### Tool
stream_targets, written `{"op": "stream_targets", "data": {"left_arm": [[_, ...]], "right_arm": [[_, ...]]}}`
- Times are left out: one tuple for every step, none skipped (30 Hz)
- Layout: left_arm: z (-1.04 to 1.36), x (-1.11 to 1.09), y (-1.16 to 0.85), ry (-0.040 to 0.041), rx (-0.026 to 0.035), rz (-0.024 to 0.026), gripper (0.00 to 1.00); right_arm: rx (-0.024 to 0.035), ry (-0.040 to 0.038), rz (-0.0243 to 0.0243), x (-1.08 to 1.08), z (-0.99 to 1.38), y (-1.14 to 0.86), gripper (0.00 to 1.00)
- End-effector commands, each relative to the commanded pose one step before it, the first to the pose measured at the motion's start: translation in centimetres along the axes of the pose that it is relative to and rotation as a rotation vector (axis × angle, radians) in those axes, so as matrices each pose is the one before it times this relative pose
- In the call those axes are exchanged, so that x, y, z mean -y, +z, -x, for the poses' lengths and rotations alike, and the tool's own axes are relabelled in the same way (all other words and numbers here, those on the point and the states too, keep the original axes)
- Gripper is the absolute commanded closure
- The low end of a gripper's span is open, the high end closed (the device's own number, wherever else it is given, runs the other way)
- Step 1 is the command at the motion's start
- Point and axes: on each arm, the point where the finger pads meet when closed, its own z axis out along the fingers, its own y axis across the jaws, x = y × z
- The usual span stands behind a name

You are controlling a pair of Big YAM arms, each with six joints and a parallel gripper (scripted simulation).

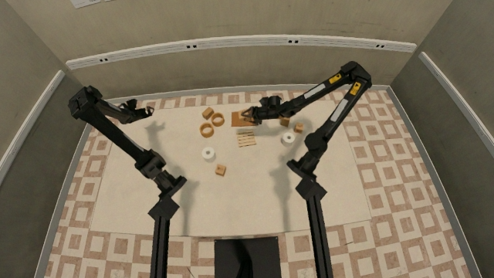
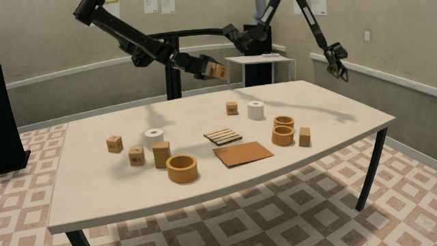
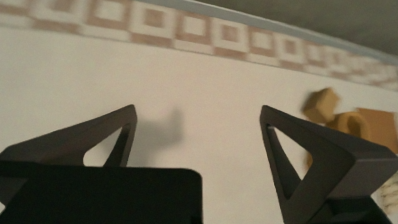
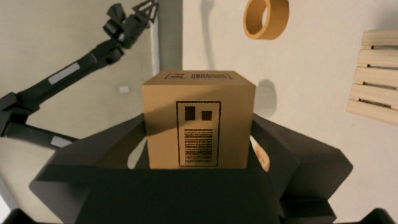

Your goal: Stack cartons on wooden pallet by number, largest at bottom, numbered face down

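My right gripper [image 1: 247, 114] [image 4: 198, 112] is shut on a carton [image 2: 219, 71] [image 4: 161, 135], held high above the table. In the right wrist view a label faces the camera; no number can be read. My left gripper [image 1: 150, 111] [image 2: 341, 78] [image 3: 198, 111] is open and empty, above the table's far side. The pallet [image 1: 246, 139] [image 2: 223, 135] [image 4: 376, 93] bears nothing. One carton [image 1: 220, 170] [image 2: 231, 108] stands beside a white roll. Two other cartons stand near the other roll: one [image 1: 299, 128] [image 2: 136, 156] and an outer one [image 2: 114, 144]. Their undersides are hidden.
A brown sheet [image 1: 236, 120] [image 2: 243, 154] lies beside the pallet. White rolls [image 1: 208, 154] [image 1: 288, 139] flank it. Paired rings [image 2: 283, 140] [image 2: 283, 118] stand near a small block [image 2: 304, 137]. A taller block [image 2: 161, 155] stands beside another ring [image 2: 181, 174].
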Motion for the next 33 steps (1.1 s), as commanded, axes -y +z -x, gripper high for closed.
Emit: {"op": "stream_targets", "data": {"left_arm": [[-2.664,2.658,4.327,-0.16691,0.03371,-0.07822,0.00],[-1.743,1.773,1.061,-0.04467,-0.00519,-0.04633,0.00],[-1.013,1.382,1.091,-0.03362,0.00347,-0.04083,0.00],[-1.370,1.775,1.361,-0.04124,0.00245,-0.05264,0.00],[-1.329,1.608,1.234,-0.04181,0.00082,-0.04807,0.00],[-1.246,1.404,1.080,-0.03784,-0.00079,-0.04266,0.00],[-1.247,1.321,1.023,-0.03953,-0.00189,-0.04057,0.00],[-0.950,1.230,1.144,-0.03468,0.00219,-0.04146,0.00],[-0.927,1.219,1.203,-0.03638,0.00261,-0.04259,0.00],[-2.065,1.462,0.860,-0.04714,-0.01478,-0.04302,0.00],[-1.963,1.382,0.883,-0.04520,-0.01435,-0.04269,0.00],[-1.678,1.288,1.012,-0.04262,-0.01081,-0.04358,0.00],[-1.740,1.245,0.987,-0.03995,-0.01288,-0.04336,0.00],[-1.771,1.188,0.956,-0.04014,-0.01431,-0.04237,0.00],[0.000,0.000,0.000,0.00000,0.00000,0.00000,0.00],[0.000,0.000,0.000,0.00000,0.00000,0.00000,0.00],[-0.517,0.782,1.166,-0.02763,0.00159,-0.03700,0.00],[-1.780,1.037,0.879,-0.04184,-0.01591,-0.03884,0.00],[-2.051,1.112,0.954,-0.04335,-0.02009,-0.04304,0.00],[-3.071,1.211,0.524,-0.05217,-0.03580,-0.03915,0.00],[-1.988,0.931,0.839,-0.03201,-0.02313,-0.03917,0.00],[-1.766,0.782,0.729,-0.03019,-0.02110,-0.03377,0.00],[-2.303,0.972,0.906,-0.03821,-0.02869,-0.04267,0.00],[-2.142,0.842,0.821,-0.03894,-0.02742,-0.03820,0.00],[-1.919,0.696,0.717,-0.03638,-0.02534,-0.03295,0.00],[-1.735,0.577,0.627,-0.02974,-0.02393,-0.02880,0.00],[-1.539,0.477,0.543,-0.02455,-0.02192,-0.02484,0.00],[-0.568,0.299,0.890,-0.00537,-0.01072,-0.02826,0.00],[-1.257,0.351,0.428,-0.01808,-0.01836,-0.01939,0.00],[-1.126,0.301,0.379,-0.01543,-0.01676,-0.01709,0.00],[-2.057,0.484,0.209,-0.03058,-0.02903,-0.01797,0.00],[0.000,0.000,0.000,0.00000,0.00000,0.00000,0.00],[0.000,0.000,0.000,0.00000,0.00000,0.00000,0.00]], "right_arm": [[0.00139,0.00298,0.00279,-0.159,0.097,0.046,0.50],[0.00000,0.00000,0.00000,0.000,0.000,0.000,0.50],[0.00000,0.00000,0.00000,0.000,0.000,0.000,0.50],[0.00000,0.00000,0.00000,0.000,0.000,0.000,0.50],[0.00000,0.00000,0.00000,0.000,0.000,0.000,0.50],[0.00000,0.00000,0.00000,0.000,0.000,0.000,0.50],[0.00000,0.00000,0.00000,0.000,0.000,0.000,0.50],[0.00000,0.00000,0.00000,0.000,0.000,0.000,0.50],[0.00000,0.00000,0.00000,0.000,0.000,0.000,0.50],[0.00000,0.00000,0.00000,0.000,0.000,0.000,0.50],[0.00000,0.00000,0.00000,0.000,0.000,0.000,0.50],[0.00000,0.00000,0.00000,0.000,0.000,0.000,0.50],[0.00000,0.00000,0.00000,0.000,0.000,0.000,0.50],[0.00000,0.00000,0.00000,0.000,0.000,0.000,0.50],[0.00000,0.00000,0.00000,0.000,0.000,0.000,0.50],[0.00000,0.00000,0.00000,0.000,0.000,0.000,0.50],[0.00000,0.00000,0.00000,0.000,0.000,0.000,0.50],[0.00000,0.00000,0.00000,0.000,0.000,0.000,0.50],[0.00000,0.00000,0.00000,0.000,0.000,0.000,0.50],[0.00000,0.00000,0.00000,0.000,0.000,0.000,0.50],[0.00000,0.00000,0.00000,0.000,0.000,0.000,0.50],[0.00000,0.00000,0.00000,0.000,0.000,0.000,0.50],[0.00000,0.00000,0.00000,0.000,0.000,0.000,0.50],[0.00000,0.00000,0.00000,0.000,0.000,0.000,0.50],[0.00000,0.00000,0.00000,0.000,0.000,0.000,0.50],[0.00000,0.00000,0.00000,0.000,0.000,0.000,0.50],[0.00000,0.00000,0.00000,0.000,0.000,0.000,0.50],[0.00000,0.00000,0.00000,0.000,0.000,0.000,0.50],[0.00000,0.00000,0.00000,0.000,0.000,0.000,0.50],[0.00000,0.00000,0.00000,0.000,0.000,0.000,0.50],[0.00000,0.00000,0.00000,0.000,0.000,0.000,0.50],[0.00000,0.00000,0.00000,0.000,0.000,0.000,0.50],[0.00000,0.00000,0.00000,0.000,0.000,0.000,0.50]]}}
